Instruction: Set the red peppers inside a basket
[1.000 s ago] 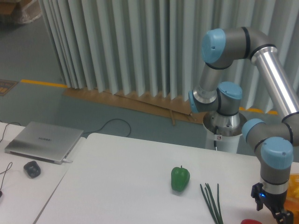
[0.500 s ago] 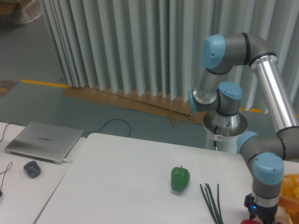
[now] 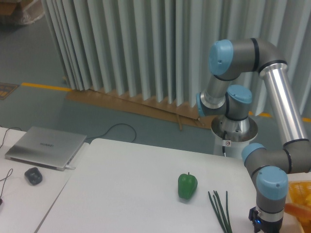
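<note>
The red peppers do not show in this frame. The basket (image 3: 302, 190) is a yellow-orange strip at the right edge, with something orange (image 3: 297, 209) in it. My arm's last blue-capped joint (image 3: 270, 193) hangs low at the bottom right, just left of the basket. Its dark wrist end with a blue light (image 3: 257, 222) reaches the bottom edge of the frame. The gripper's fingers are below that edge, out of view.
A green bell pepper (image 3: 187, 185) stands mid-table. Several green stalks (image 3: 219, 209) lie to its right, close to my wrist. A closed laptop (image 3: 44, 146) and a dark mouse (image 3: 33, 175) rest on the left table. The arm's base (image 3: 232, 130) stands behind the table.
My wrist has moved left and down. The fingers have dropped out of the frame, and the red shape at the bottom edge is now hidden.
</note>
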You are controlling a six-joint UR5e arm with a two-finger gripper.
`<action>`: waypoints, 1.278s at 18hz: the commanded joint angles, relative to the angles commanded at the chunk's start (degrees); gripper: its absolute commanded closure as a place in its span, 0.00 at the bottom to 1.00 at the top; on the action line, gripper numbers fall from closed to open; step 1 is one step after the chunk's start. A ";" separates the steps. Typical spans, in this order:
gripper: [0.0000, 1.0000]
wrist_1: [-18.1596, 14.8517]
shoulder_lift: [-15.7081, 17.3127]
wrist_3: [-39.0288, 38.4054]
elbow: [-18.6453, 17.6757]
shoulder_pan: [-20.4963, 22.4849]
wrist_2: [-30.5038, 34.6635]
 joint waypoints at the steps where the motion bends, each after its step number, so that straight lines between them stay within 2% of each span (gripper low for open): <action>1: 0.00 0.00 -0.09 -0.17 0.17 -0.18 0.00; 4: 0.00 0.00 -0.09 -1.84 0.70 -1.23 0.00; 9: 0.00 0.09 -2.02 -2.02 2.37 -1.85 1.05; 16: 0.00 0.26 -3.51 -2.11 2.46 -2.55 1.67; 20: 0.00 0.26 -3.25 -2.37 2.20 -2.46 1.93; 21: 0.08 0.18 -3.16 -2.72 1.93 -2.55 2.28; 22: 0.01 0.26 -2.99 -2.64 1.32 -2.55 2.89; 23: 0.00 0.35 -2.81 -2.03 0.88 -2.47 3.51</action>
